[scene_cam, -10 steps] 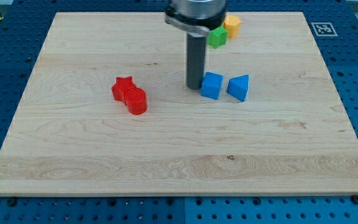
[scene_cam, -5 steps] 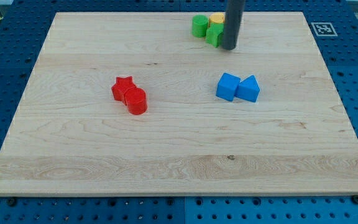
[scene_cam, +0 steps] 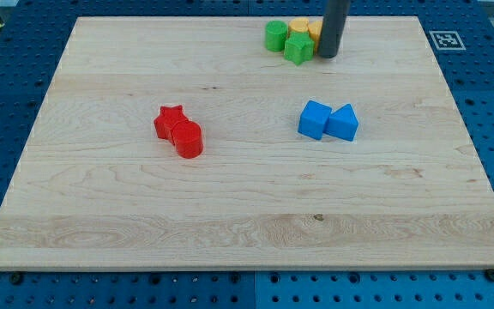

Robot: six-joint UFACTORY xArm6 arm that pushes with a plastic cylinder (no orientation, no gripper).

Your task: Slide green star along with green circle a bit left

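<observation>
The green star (scene_cam: 298, 48) sits near the board's top edge, right of centre. The green circle (scene_cam: 275, 36) touches it on its upper left. A yellow block (scene_cam: 300, 28) lies just behind the star, and a second yellow block (scene_cam: 315, 33) is mostly hidden by the rod. My tip (scene_cam: 329, 55) stands just to the right of the green star, close to it or touching it; I cannot tell which.
A red star (scene_cam: 169, 120) and a red cylinder (scene_cam: 188, 139) touch each other left of centre. A blue cube (scene_cam: 315, 119) and a blue triangular block (scene_cam: 344, 123) touch each other right of centre. The wooden board (scene_cam: 230, 215) lies on a blue perforated table.
My tip went from beside the blue cube up to the green star, then shifted slightly right and up. The blue blocks ended up a little to the right, touching each other.
</observation>
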